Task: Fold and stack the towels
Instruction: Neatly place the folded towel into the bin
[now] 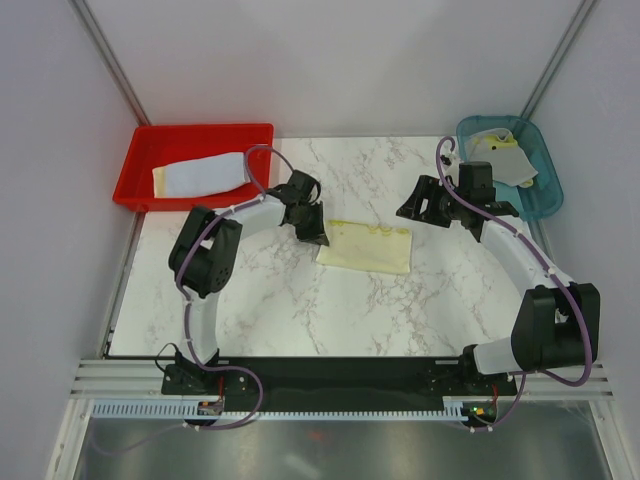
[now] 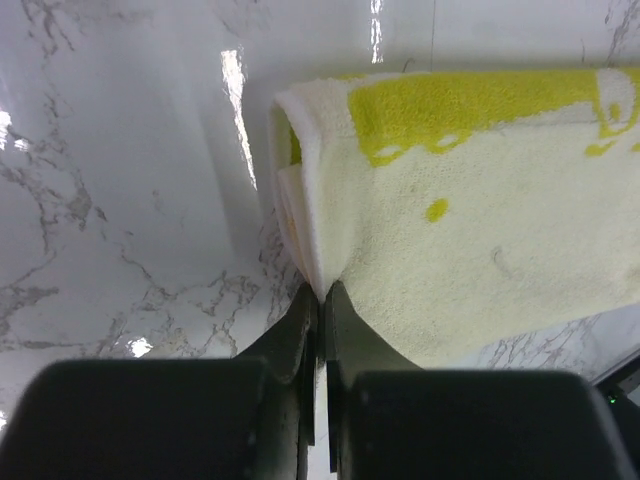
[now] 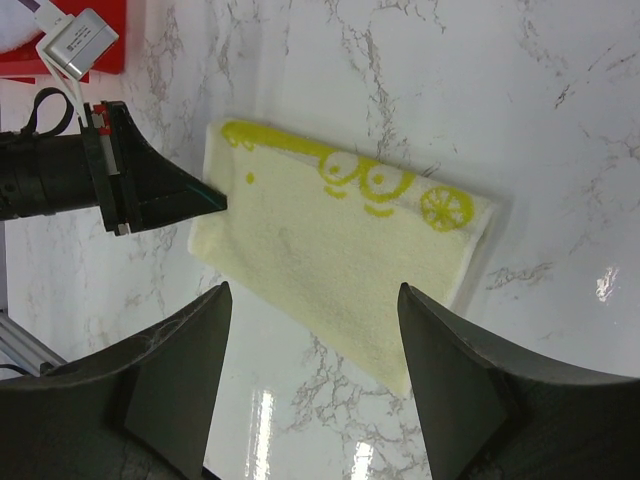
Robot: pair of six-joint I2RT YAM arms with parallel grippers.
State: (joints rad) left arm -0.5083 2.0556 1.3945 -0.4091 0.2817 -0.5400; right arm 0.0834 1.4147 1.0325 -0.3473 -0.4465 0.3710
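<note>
A folded cream-yellow towel with a yellow-green print lies flat in the middle of the marble table. In the left wrist view the towel shows its layered left edge, and my left gripper is shut on that edge, down at table level. My right gripper hovers open beyond the towel's right end, holding nothing. In the right wrist view its wide-spread jaws frame the towel from above. A folded pale lavender-blue towel lies in the red tray.
The red tray stands at the back left corner. A teal bin at the back right holds a crumpled light towel with a yellow patch. White walls and metal posts close in the back and sides.
</note>
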